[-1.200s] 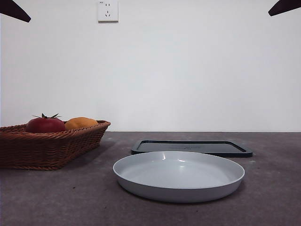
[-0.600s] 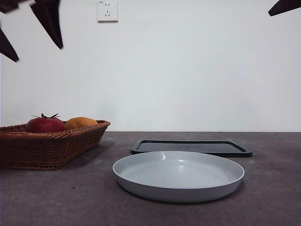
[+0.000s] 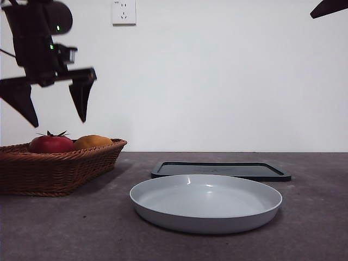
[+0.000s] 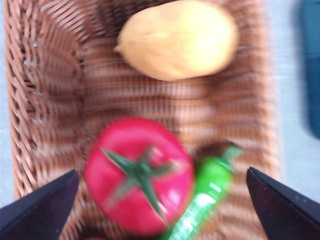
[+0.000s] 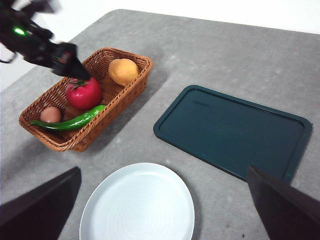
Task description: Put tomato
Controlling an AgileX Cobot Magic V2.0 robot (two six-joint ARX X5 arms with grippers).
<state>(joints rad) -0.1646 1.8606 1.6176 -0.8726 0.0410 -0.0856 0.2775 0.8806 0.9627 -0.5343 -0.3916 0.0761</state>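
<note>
The red tomato [image 3: 51,144] with a green stem lies in a wicker basket [image 3: 60,168] at the left; it also shows in the left wrist view [image 4: 139,175] and the right wrist view [image 5: 83,93]. My left gripper [image 3: 53,103] hangs open just above the tomato, its jaws wide apart on either side; in its own view the gripper [image 4: 162,200] is centred over the tomato. My right gripper [image 5: 162,210] is open and empty, high above the table, showing only as a black tip [image 3: 329,7] at the top right corner.
The basket also holds an orange-yellow fruit [image 3: 92,142], a green pepper [image 5: 70,121] and a small brown egg-like thing [image 5: 50,114]. A grey plate [image 3: 206,204] stands in the front middle. A dark green tray [image 3: 220,170] lies behind it.
My left arm has come down from the top left corner to just above the basket and the tomato. The right arm has not moved.
</note>
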